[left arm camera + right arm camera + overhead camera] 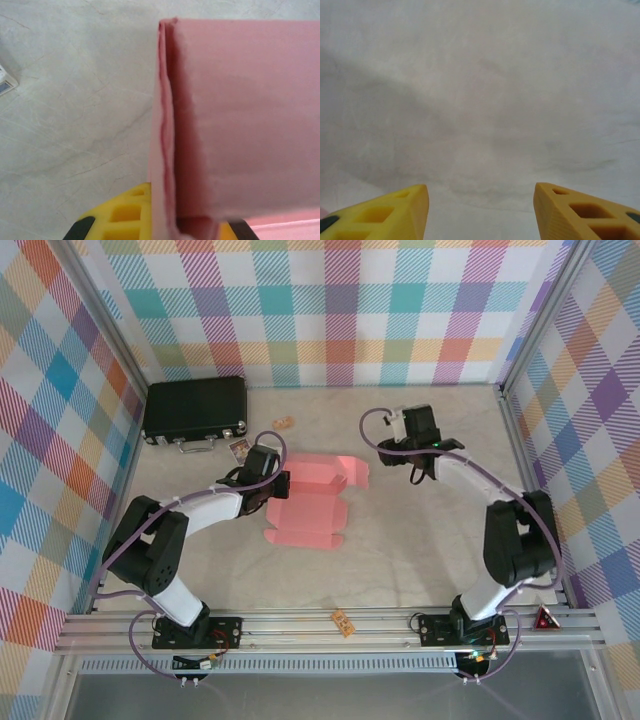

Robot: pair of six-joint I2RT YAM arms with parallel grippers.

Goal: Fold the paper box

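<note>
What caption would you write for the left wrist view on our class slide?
Left gripper pinches a folded edge of the salmon-pink thin-card paper box above the pale marbled table.

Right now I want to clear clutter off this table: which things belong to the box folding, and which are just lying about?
Job: paper box, a flap pinched in the left end effector; right end effector, open and holding nothing.
Lying about: black case; far orange tag; small card; near orange tag.

Nothing legible anywhere — no text, label or number.
</note>
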